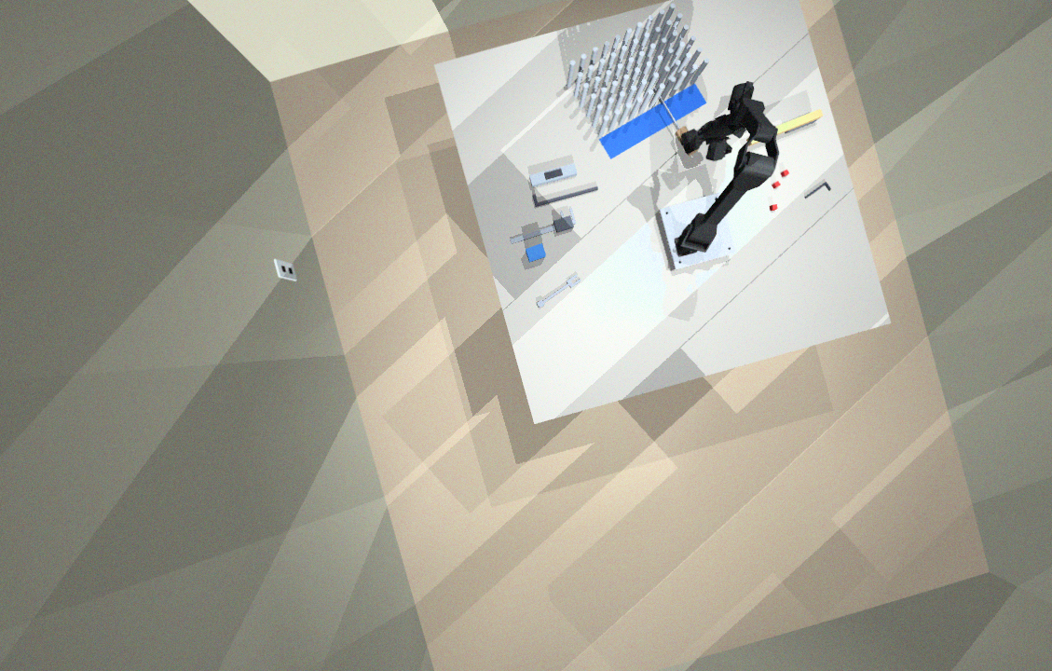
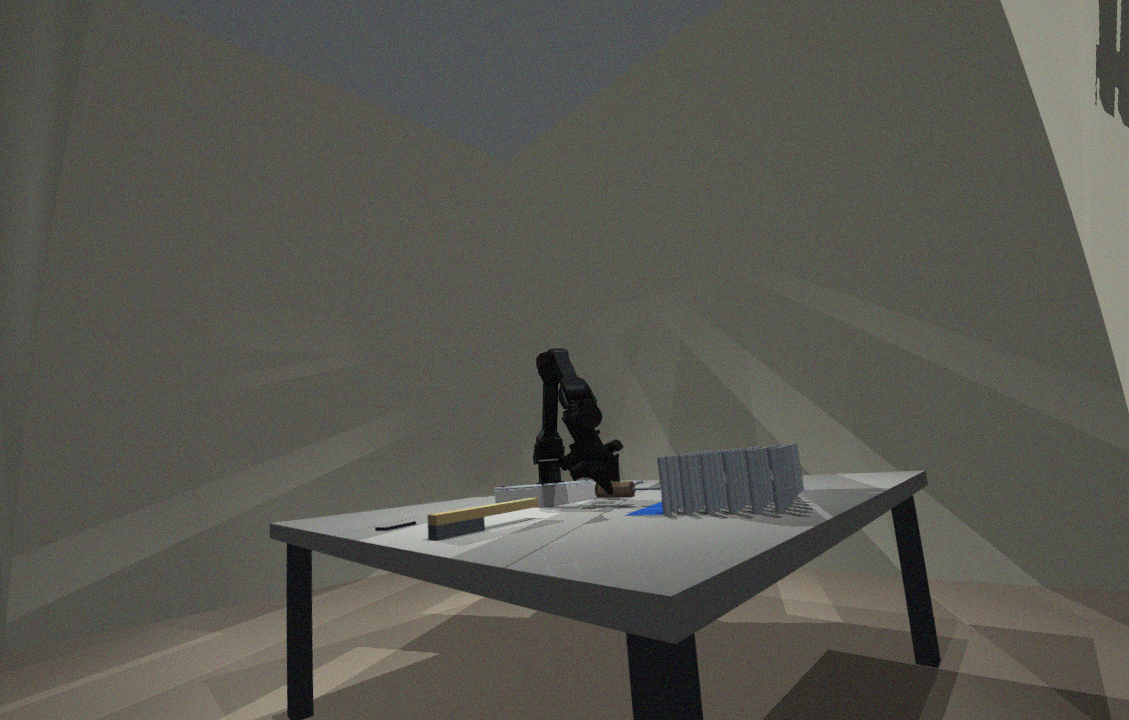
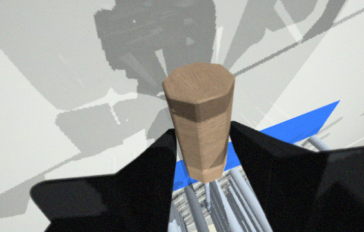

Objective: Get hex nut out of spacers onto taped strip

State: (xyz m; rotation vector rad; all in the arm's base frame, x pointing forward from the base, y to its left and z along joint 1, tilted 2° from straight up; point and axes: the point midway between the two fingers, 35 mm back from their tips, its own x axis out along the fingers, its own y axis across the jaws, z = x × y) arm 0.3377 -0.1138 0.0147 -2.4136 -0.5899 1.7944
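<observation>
- Tabletop [image 1: 763, 292] [image 2: 550, 546], pale, on dark legs over a tan floor [image 1: 679, 534] [image 2: 461, 662].
- Spacers [image 1: 637, 71] [image 2: 729, 479] [image 3: 243, 190] stand upright behind your blue strip [image 1: 625, 137] [image 2: 647, 509] [image 3: 294, 132]; swing sideways and the shaft could topple 1.
- Your gripper [image 1: 684, 135] [image 2: 611, 488] [image 3: 201, 130] pinches the wooden handle [image 1: 683, 137] [image 2: 621, 488] [image 3: 207, 135]; slippage could twist the tip.
- Shaft [image 1: 668, 112] [image 3: 207, 196] reaches over the strip to the front spacers.
- You can't make out the nut.

Three red pieces [image 1: 775, 184], one blue block [image 1: 535, 253].
</observation>
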